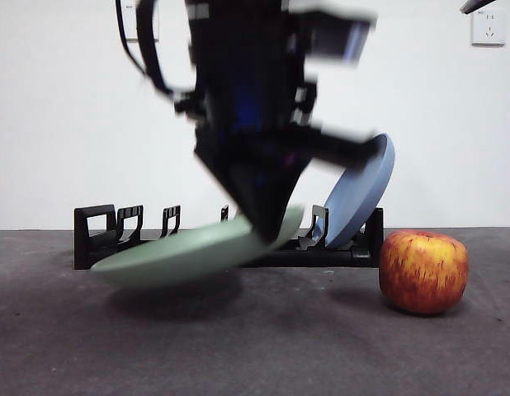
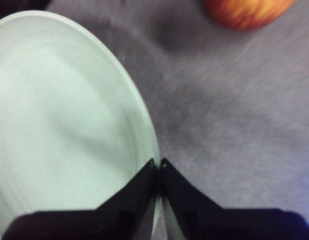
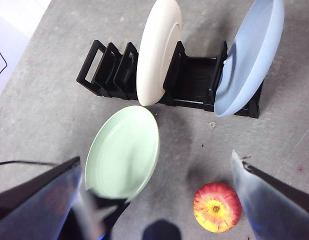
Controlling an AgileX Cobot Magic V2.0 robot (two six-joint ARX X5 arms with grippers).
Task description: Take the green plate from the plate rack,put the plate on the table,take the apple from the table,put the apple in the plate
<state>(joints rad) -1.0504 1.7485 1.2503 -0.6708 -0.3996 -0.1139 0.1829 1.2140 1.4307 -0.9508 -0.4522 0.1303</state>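
Front view – low, table height, close, level toward the rack (image 1: pixel 230 247). Right wrist view – high, looking down. Left wrist view – very close. All three catch green plate (image 1: pixel 189 252), apple (image 1: pixel 423 271).

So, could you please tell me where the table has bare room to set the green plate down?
Bare table lies beneath the green plate, in front of the plate rack, with the apple off to one side. The left hand grips the rim. Crowded: the rack, with cream and blue plates.

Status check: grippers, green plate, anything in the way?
Left gripper shut on the rim of the round pale-green plate, held tilted just above the dark grey table. Right gripper open, above. Red apple beside, clear.
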